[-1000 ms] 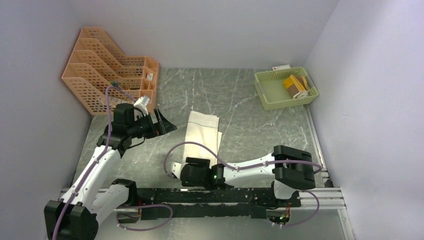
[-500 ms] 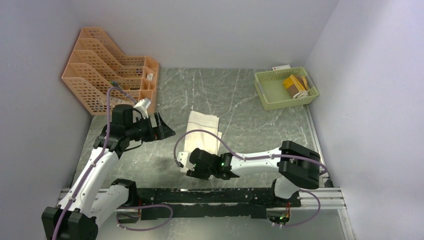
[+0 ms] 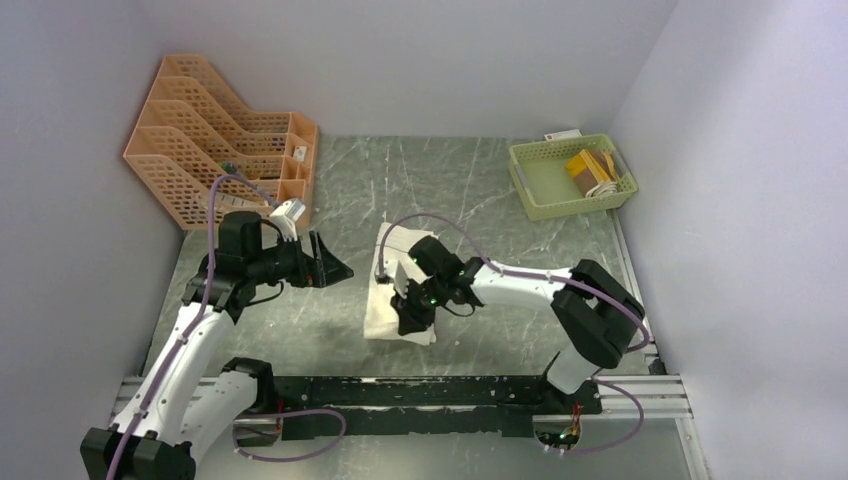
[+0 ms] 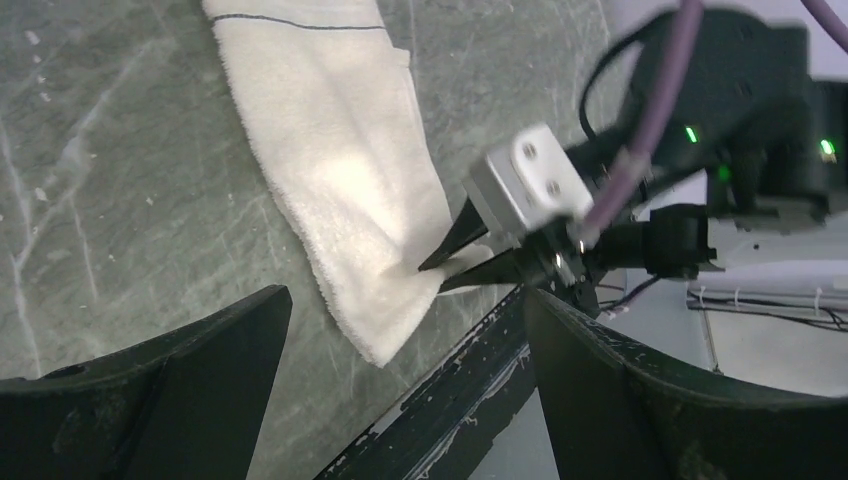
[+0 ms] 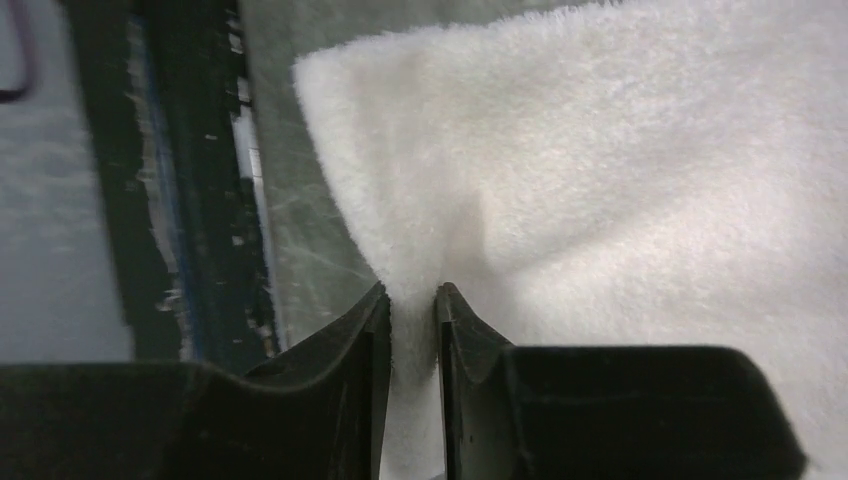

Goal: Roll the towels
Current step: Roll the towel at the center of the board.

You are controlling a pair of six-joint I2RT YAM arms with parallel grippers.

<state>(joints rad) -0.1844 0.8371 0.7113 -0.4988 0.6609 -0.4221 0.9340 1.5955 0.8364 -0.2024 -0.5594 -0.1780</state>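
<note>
The cream-white towel (image 3: 384, 322) lies lengthwise in the middle of the table; it also shows in the left wrist view (image 4: 340, 150) and the right wrist view (image 5: 620, 150). My right gripper (image 3: 408, 305) reaches over it, shut on a pinched fold near its near end (image 5: 412, 295); its tips also show in the left wrist view (image 4: 432, 276). My left gripper (image 3: 335, 262) is open and empty, hovering left of the towel (image 4: 408, 300). The mustard-yellow and brown towel (image 3: 585, 170) lies in the green basket (image 3: 530, 188) at the back right.
An orange tiered file rack (image 3: 215, 140) stands at the back left, just behind the left arm. The black mounting rail (image 3: 400, 390) runs along the near table edge, close to the towel's near end. Grey walls close in three sides.
My right arm has stayed over the towel and now pinches its near end. My left gripper has shifted slightly toward the near side, still open.
</note>
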